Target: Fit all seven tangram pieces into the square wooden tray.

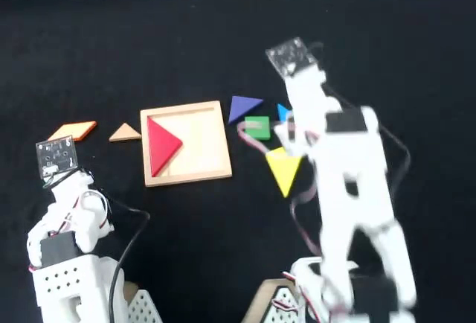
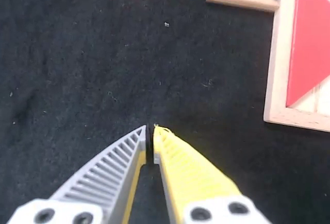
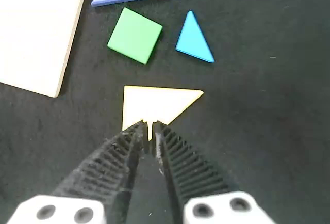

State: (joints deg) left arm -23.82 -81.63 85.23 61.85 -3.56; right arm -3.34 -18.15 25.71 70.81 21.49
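Observation:
The square wooden tray (image 1: 195, 161) holds a red triangle (image 1: 162, 144) along its left side. To its left lie an orange parallelogram (image 1: 73, 130) and a tan triangle (image 1: 125, 132). On its right are a dark blue triangle (image 1: 243, 106), a green square (image 1: 257, 127), a light blue triangle (image 3: 193, 39) and a yellow triangle (image 1: 284, 168). My right gripper (image 3: 148, 127) is shut, its tips over the middle of the yellow triangle's long edge; I cannot tell whether they touch it. My left gripper (image 2: 152, 130) is shut over bare cloth, left of the tray's rim (image 2: 278, 69).
A black cloth covers the table. The right arm's white body (image 1: 349, 181) stands over the area right of the yellow triangle and hides part of the light blue one. Both arm bases sit at the near edge. Grey things line the far edge.

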